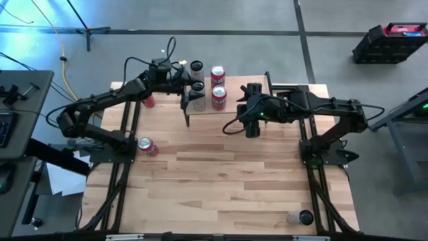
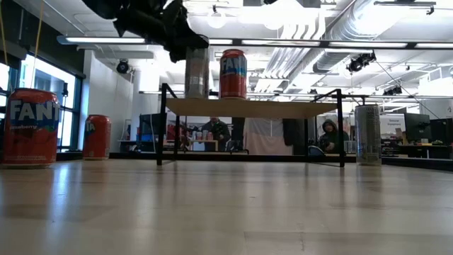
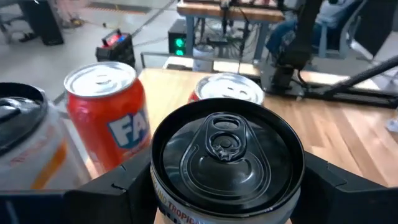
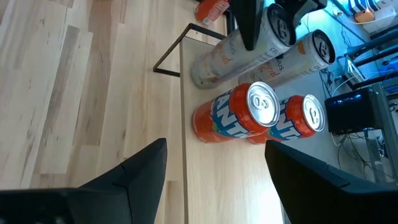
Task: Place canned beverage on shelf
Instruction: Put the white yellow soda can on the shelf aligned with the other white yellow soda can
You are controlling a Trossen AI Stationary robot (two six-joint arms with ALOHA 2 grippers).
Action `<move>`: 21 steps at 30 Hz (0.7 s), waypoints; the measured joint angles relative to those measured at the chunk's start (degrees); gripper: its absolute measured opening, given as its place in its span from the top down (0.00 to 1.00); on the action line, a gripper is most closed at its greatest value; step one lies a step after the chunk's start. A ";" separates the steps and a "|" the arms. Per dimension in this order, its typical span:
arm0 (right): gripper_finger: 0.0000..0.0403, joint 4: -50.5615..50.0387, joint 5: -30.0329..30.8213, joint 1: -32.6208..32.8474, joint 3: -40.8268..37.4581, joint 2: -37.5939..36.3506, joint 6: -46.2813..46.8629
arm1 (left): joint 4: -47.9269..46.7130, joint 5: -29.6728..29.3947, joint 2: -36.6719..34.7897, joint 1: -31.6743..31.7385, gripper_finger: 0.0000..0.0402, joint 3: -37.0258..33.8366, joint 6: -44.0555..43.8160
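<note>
Your left gripper [image 3: 224, 186] is clamped on a black-topped can [image 3: 225, 155] at the shelf [image 1: 231, 107], beside two Fanta cans [image 1: 218, 97] already placed; right gripper [image 4: 214, 180] hangs apart, several cans remain.

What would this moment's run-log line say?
left gripper: shut on black-topped can, over shelf | right gripper: open, empty, beside shelf | red cans: on shelf

The left gripper [image 1: 196, 86] has its jaws clamped (arm stretched forward), while the right gripper [image 4: 214, 163] hovers jaws apart.

A robotics lab: exposed ceiling ducts [image 2: 396, 39], strip lights [image 2: 106, 40], seated people at workstations [image 2: 327, 136], concrete floor [image 1: 200, 17].
</note>
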 joint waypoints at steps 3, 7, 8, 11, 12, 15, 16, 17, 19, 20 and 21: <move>0.36 0.01 0.00 0.00 0.00 0.00 -0.02 | 0.87 -0.59 -0.40 0.21 0.39 -0.94 0.59; 0.36 0.04 0.00 0.00 0.00 0.00 -0.09 | 1.08 -0.72 -0.40 0.32 0.39 -1.06 0.91; 0.36 0.07 0.00 0.00 0.00 0.00 -0.11 | 1.10 -0.72 -0.40 0.32 0.39 -1.06 0.91; 0.36 0.50 0.00 0.00 0.00 0.00 -0.15 | 1.15 -0.70 -0.40 0.30 0.39 -1.11 1.10; 0.36 0.48 0.01 0.00 0.00 0.00 -0.16 | 1.15 -0.73 -0.40 0.29 0.39 -1.11 1.32; 0.36 0.48 0.00 0.00 0.00 0.00 -0.17 | 1.13 -0.77 -0.40 0.28 0.39 -1.13 1.51; 0.36 0.48 0.02 0.00 0.00 0.00 -0.17 | 1.10 -0.80 -0.40 0.28 0.39 -1.13 1.77; 0.36 0.48 0.02 0.00 0.00 0.00 -0.17 | 1.09 -0.84 -0.48 0.28 0.39 -1.13 1.89; 0.36 0.48 0.00 0.00 0.00 0.00 -0.12 | 0.92 -1.00 -0.67 0.34 0.39 -1.22 1.89; 0.36 0.48 0.01 0.00 0.00 0.00 -0.07 | 0.91 -1.02 -0.72 0.34 0.39 -1.22 1.90; 0.36 0.48 0.01 0.00 0.00 0.01 -0.08 | 0.81 -1.13 -0.78 0.34 0.39 -1.22 2.02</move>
